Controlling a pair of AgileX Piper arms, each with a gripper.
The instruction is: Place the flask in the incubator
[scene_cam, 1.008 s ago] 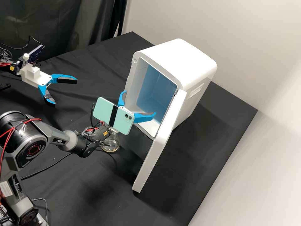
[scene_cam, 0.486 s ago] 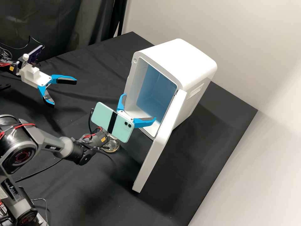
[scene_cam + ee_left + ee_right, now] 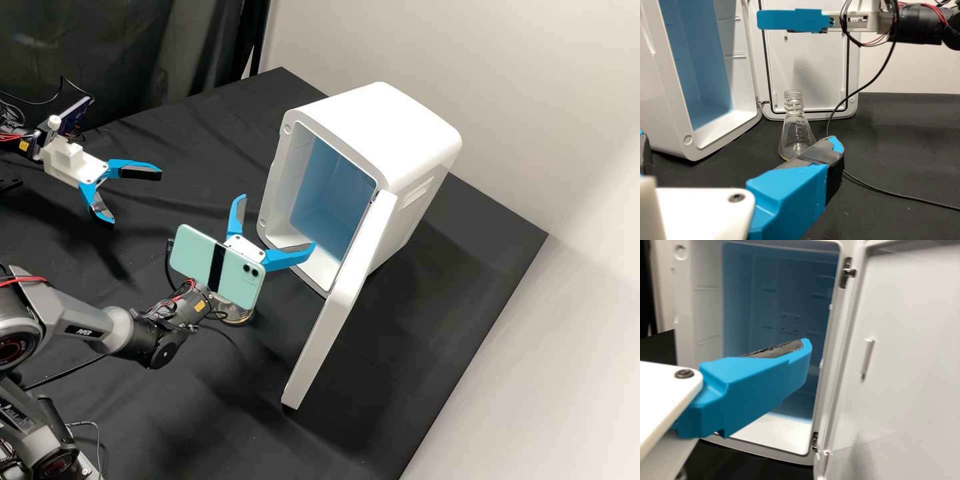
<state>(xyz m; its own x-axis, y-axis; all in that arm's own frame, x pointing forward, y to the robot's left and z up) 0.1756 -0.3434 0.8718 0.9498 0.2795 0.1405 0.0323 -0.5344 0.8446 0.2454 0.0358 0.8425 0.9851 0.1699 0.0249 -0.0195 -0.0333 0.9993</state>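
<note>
right gripper [image 3: 273,225] is spread wide and empty, i'd lower it toward 7 o'clock and pinch the clear glass conical flask [image 3: 796,135] at the neck

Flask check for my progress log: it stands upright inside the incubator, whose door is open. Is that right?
Not quite. The flask stands upright on the bench outside the incubator, near its open door, not inside; the left wrist view shows it.

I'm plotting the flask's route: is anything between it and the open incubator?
Nothing visible. The flask stands on the bench before the incubator, its door swung wide; the right pincer hangs above it, not between.
</note>
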